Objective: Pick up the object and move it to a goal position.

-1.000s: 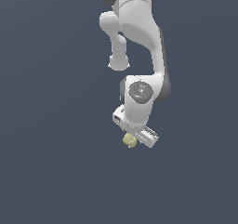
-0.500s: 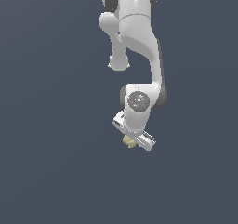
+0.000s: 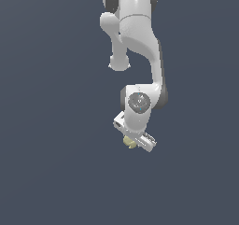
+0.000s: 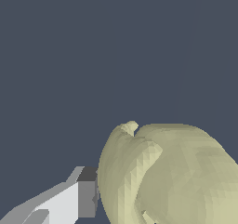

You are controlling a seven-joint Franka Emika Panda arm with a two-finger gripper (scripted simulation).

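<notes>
in the wrist view the object (image 4: 176, 176) is filling the lower right of the frame, a pale yellow-green, lumpy, matte, faceted body with a small nub on top, and one grey-tipped finger (image 4: 86, 197) is sitting just beside it at the lower left; whether the fingers are pinching it i cannot tell. in the exterior view it is peeking out under the smooth white gripper (image 3: 135, 142) just below centre frame, over plain dark ground. the grasp seems underway, with the carry to the goal, which is not visible, probably left.
</notes>
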